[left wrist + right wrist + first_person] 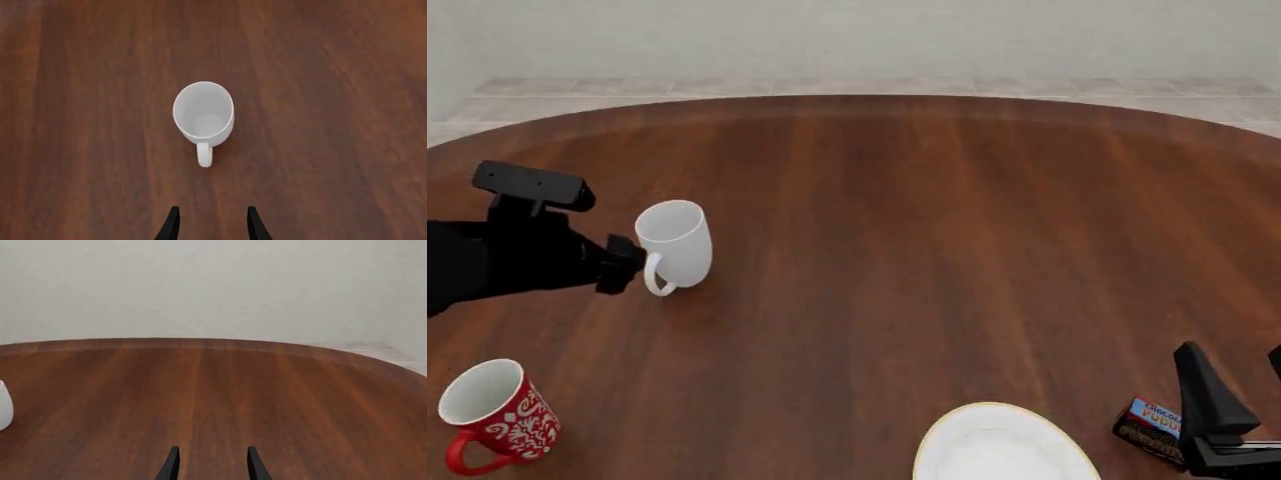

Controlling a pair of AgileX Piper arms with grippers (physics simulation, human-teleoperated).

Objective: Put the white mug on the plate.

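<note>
Mug first: your white mug (677,245) stands upright on the left side of the wooden table (934,250), about midway between near and far, its loop handle turned toward the near-left, toward your left gripper (627,262). That gripper sits just left of the mug, its tip close to the handle; from the front you cannot tell whether they touch. In the left wrist view the white mug (203,116) lies straight ahead of the left gripper (212,224), handle pointing back at the gap, with bare wood between handle and fingertips; the jaws stand apart and hold nothing. The plate (1004,445) lies at the near edge, right of centre, well apart from the mug and partly cut off by the frame. Your right gripper (1234,400) is at the near right corner, just right of the plate, its jaws likewise parted and empty, as the right wrist view confirms (212,464). A small dark packet (1149,427) lies between plate and right gripper. A red mug (501,415) stands at the near left.
</note>
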